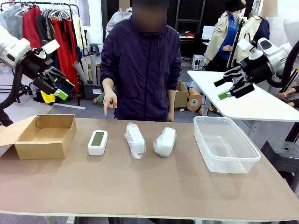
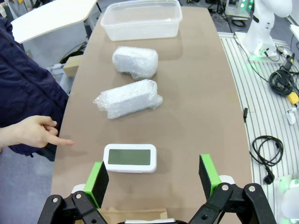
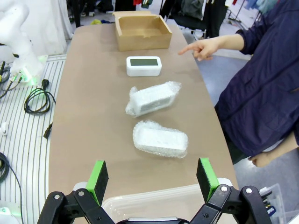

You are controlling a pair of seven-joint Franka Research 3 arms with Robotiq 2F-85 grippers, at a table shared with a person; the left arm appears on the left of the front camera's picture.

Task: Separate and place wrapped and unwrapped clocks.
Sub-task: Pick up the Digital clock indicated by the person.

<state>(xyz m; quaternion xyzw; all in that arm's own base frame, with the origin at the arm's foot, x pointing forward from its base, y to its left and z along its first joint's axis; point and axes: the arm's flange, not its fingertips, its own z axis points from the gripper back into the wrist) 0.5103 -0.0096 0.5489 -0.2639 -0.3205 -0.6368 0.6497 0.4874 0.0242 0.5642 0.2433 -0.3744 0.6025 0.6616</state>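
Counter (image 1: 140,186), one row across it from the robot's left to right: open cardboard box (image 1: 44,150), bare clock (image 1: 97,142) lying screen up, long bundle (image 1: 135,140) in bubble wrap, short bundle (image 1: 164,141) in bubble wrap, clear tub (image 1: 233,165). All are apart from each other, none inside the box or tub. The person's hand (image 1: 110,100) points down at the far edge just beside the bare clock; can't tell if the fingertip touches the counter.

Left end effector (image 2: 154,176) has its jaws spread wide and grips nothing, held in the air above the box end. Right end effector (image 3: 153,177) is the same, wide apart with nothing in it, above the tub end.

Front view has both arms raised at the sides, off the counter, plus a clothes rack (image 1: 56,28) behind left and a white table (image 1: 252,100) behind right. Left wrist view looks down the row from the bare clock to the tub and adds cables (image 2: 266,149) on the ribbed platform beside the counter. Right wrist view runs the other way: tub rim nearest, then short bundle, long bundle, bare clock, box farthest, with the pointing hand coming in from the side.
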